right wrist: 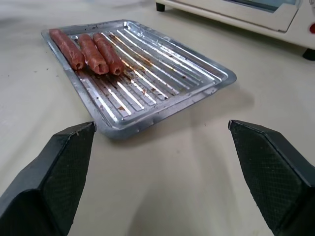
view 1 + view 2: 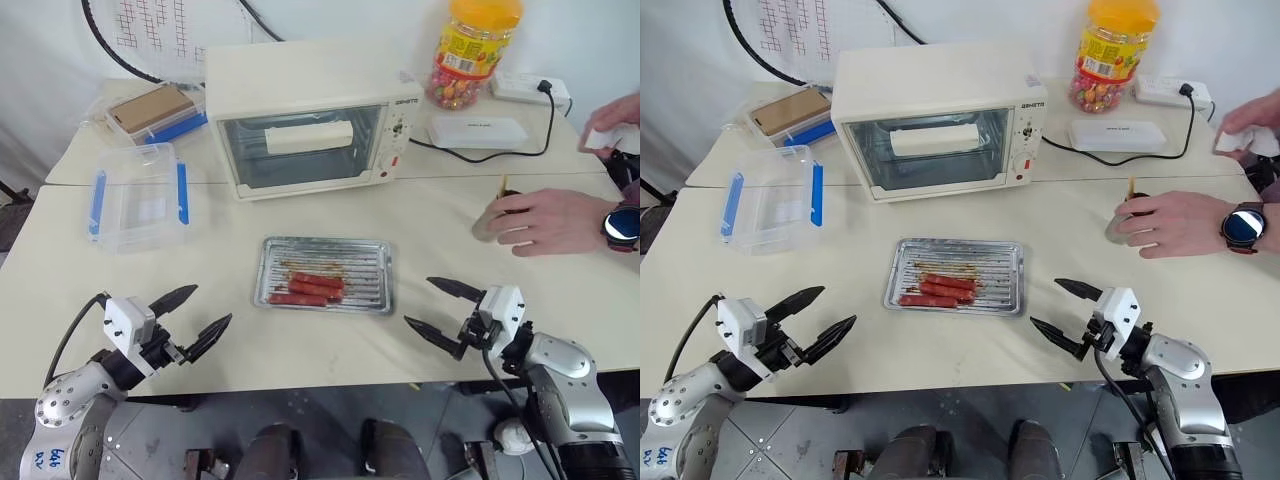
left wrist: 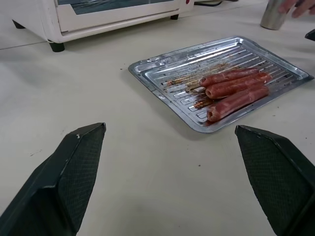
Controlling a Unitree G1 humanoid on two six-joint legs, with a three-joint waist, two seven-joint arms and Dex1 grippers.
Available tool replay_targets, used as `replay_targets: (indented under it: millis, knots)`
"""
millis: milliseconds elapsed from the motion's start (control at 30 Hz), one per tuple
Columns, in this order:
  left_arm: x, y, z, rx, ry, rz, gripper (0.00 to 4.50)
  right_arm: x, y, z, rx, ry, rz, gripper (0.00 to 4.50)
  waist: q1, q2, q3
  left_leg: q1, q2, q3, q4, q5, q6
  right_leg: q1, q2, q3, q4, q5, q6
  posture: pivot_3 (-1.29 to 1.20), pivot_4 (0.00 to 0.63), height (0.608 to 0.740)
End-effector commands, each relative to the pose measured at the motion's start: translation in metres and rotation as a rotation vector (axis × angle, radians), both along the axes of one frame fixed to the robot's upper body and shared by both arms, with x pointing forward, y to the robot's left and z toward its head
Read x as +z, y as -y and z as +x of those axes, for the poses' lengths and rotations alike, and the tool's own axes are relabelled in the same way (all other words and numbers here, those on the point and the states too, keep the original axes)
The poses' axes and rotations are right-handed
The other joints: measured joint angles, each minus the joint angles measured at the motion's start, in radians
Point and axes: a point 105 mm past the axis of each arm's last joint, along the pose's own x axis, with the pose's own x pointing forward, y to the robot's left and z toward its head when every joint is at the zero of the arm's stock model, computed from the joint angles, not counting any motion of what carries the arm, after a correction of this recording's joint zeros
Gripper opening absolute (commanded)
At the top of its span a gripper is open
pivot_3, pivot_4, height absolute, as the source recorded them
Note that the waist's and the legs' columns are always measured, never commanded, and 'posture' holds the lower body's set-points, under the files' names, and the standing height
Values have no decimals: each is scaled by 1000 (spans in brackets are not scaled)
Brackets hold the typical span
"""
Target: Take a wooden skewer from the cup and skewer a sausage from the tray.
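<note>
The silvery ridged tray (image 2: 370,262) lies mid-table with three sausages (image 2: 310,287) along its near left side. The metal cup (image 2: 486,224) stands at the right, a person's hand (image 2: 550,220) resting against it; a wooden skewer (image 2: 502,186) sticks up from it. My left gripper (image 2: 212,304) is open near the front edge, left of the tray. My right gripper (image 2: 417,301) is open just right of the tray's near corner. Both are empty. The wrist views face the tray (image 3: 147,66) and the sausages (image 1: 86,49) across bare tabletop.
A toaster oven (image 2: 305,125) stands behind the tray. A clear plastic box with blue clips (image 2: 140,195) sits at the left. A yellow-lidded candy jar (image 2: 470,50), a white case (image 2: 478,130) and a power strip (image 2: 525,88) are at the back right. A second hand (image 2: 610,120) is at the far right.
</note>
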Motion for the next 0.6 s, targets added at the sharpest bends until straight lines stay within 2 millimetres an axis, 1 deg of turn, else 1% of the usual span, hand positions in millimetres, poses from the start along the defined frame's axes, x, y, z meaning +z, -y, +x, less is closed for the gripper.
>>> replay_targets:
  millis: [33,300,467,600]
  knots:
    - [7,2,0,4,48,19,4475,5,-2,1,8,33,9,4500,0,0,0,0,0,0,0,0,0,0,0,0,0,0,0,0,150,740]
    - [8,-4,2,17,82,40,4475,8,-7,8,9,72,7,4500,0,0,0,0,0,0,0,0,0,0,0,0,0,0,0,0,150,740]
    - [7,-7,1,12,83,36,4475,11,-5,13,-14,122,-4,4500,0,0,0,0,0,0,0,0,0,0,0,0,0,0,0,0,150,740]
    - [7,-8,3,12,78,28,4475,11,-6,15,-4,126,-6,4500,-1,0,0,0,0,0,0,0,0,0,0,0,0,0,0,0,150,740]
